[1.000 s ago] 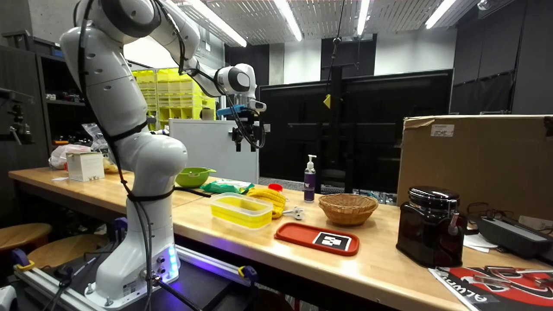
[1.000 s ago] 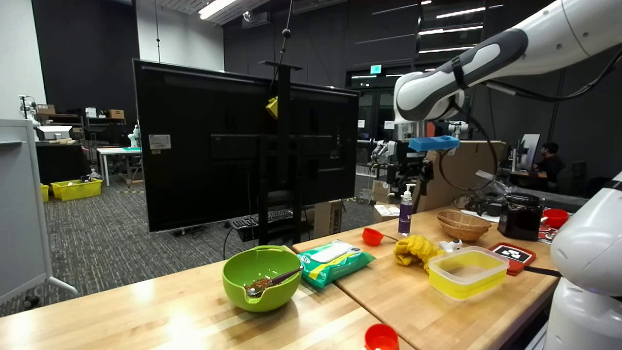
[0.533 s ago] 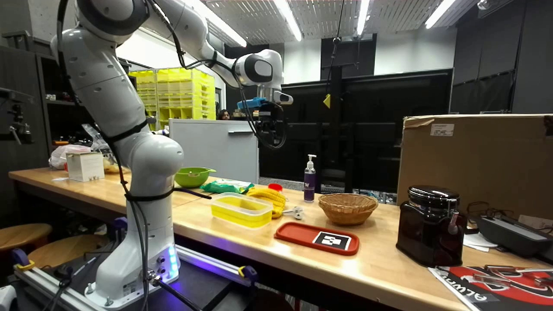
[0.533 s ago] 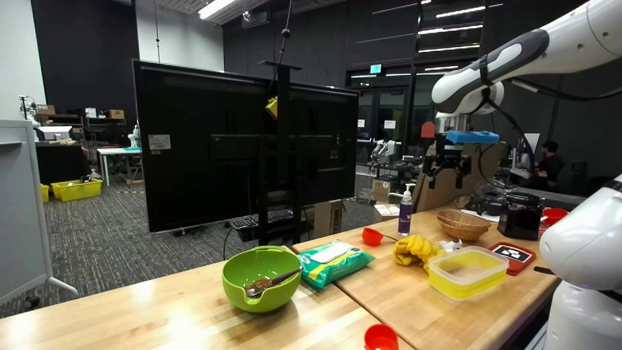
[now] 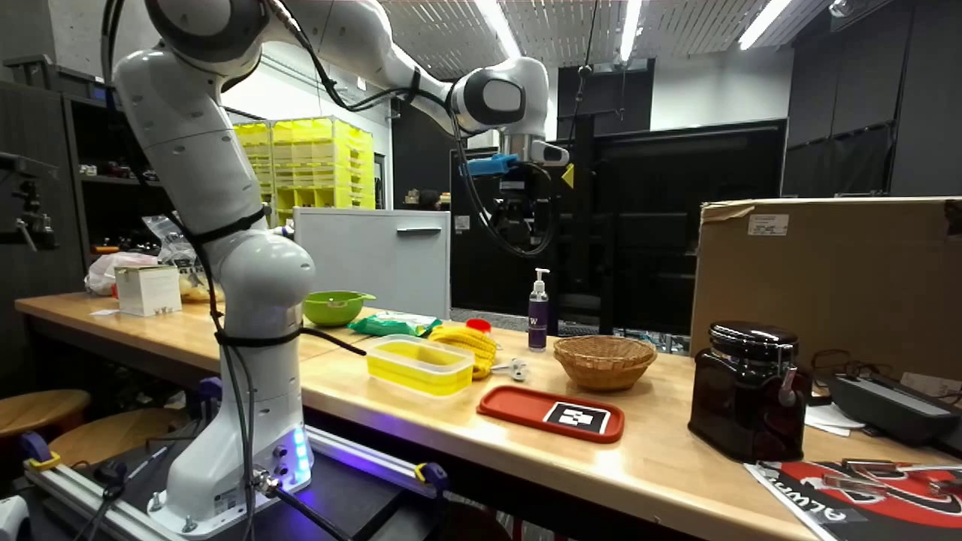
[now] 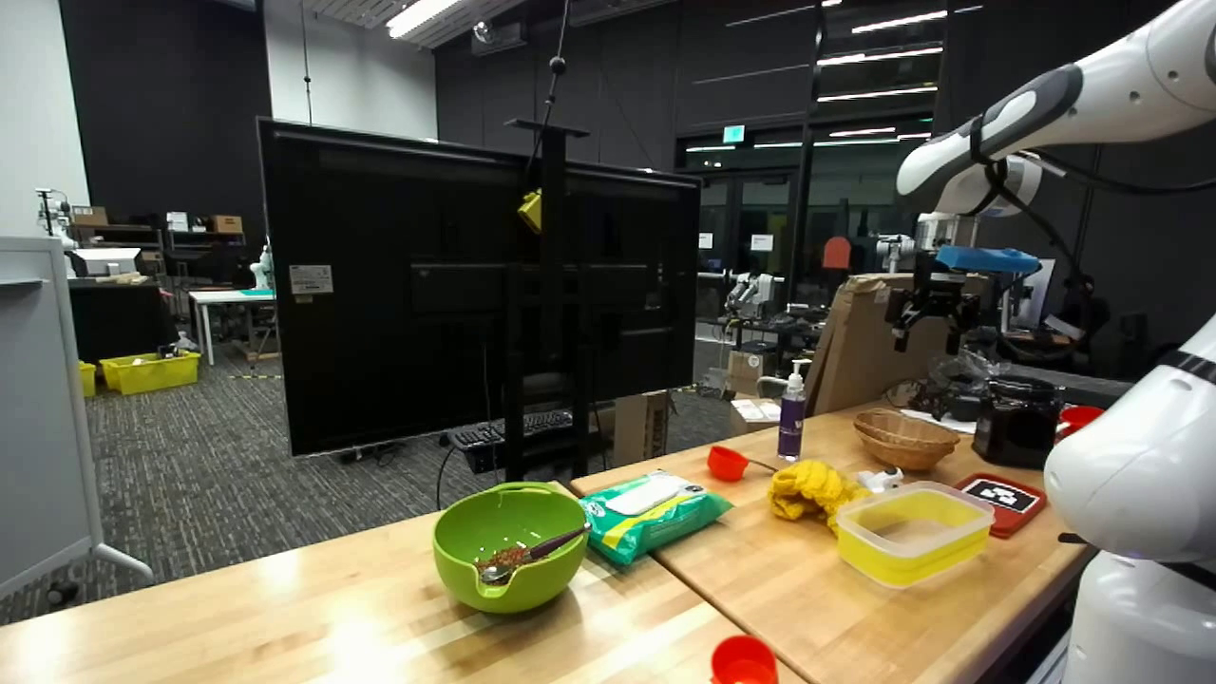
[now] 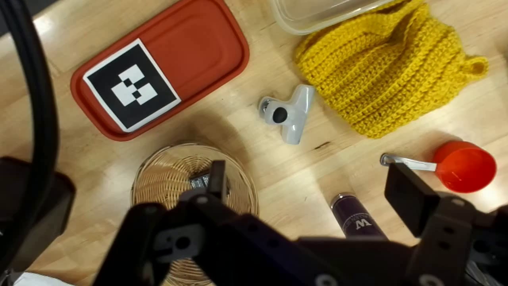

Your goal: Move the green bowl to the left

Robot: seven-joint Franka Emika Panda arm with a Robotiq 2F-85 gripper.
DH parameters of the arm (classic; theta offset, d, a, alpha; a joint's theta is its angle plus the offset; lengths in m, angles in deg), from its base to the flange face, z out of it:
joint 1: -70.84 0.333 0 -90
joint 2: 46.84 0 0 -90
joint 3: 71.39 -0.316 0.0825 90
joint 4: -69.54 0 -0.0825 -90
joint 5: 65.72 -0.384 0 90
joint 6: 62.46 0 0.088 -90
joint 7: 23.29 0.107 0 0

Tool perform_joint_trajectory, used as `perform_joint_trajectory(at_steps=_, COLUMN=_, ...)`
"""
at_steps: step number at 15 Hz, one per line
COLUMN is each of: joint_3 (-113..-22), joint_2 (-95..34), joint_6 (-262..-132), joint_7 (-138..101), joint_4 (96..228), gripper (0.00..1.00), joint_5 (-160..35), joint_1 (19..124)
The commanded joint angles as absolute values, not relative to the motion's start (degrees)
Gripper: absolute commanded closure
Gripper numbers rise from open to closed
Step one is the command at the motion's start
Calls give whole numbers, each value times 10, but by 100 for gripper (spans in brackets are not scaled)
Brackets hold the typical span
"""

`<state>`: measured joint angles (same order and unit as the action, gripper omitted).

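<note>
Black two-fingered gripper: released, its fingers spread wide apart and pointing down, high over the light wooden table.
Flat blue block: mounted just above the gripper.
Round tan wicker basket: on the table, partly behind one finger in the wrist view; a dark item with pale print lies in it, mostly covered.
Clear pump bottle with purple label: upright near the basket, showing between the fingers in the wrist view.
Red plastic measuring cup: near the bottle, its metal handle ending beside a finger in the same view.
Small pale-grey plastic clip with black dot: between the basket and a mustard-yellow crocheted cloth.
Red oblong plastic tray: flat near the basket, a square black-and-white marker at one end.
Yellow translucent rectangular container: just beside the cloth.
Glossy black lidded jar: near the basket.
Green-and-white soft packet: well apart from the gripper, beyond the cloth.
Bright lime-green plastic bowl: upright on the table, just beside the packet and well apart from the gripper; whether bowl and packet touch, I cannot tell; reddish-brown crumbs and a dark-handled metal spoon lie inside.
</note>
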<state>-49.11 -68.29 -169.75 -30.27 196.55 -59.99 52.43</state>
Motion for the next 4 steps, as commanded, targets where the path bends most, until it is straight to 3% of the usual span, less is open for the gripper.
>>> perform_joint_trajectory(at_steps=1, joint_3=-490, joint_2=-673, joint_6=-1695, joint_7=-311, joint_4=1957, gripper=0, joint_5=-602, joint_1=519)
perform_joint_trajectory(at_steps=4, joint_3=-489, joint_2=-660, joint_6=-1695, joint_7=-315, joint_4=1950, gripper=0, joint_5=-602, joint_1=520)
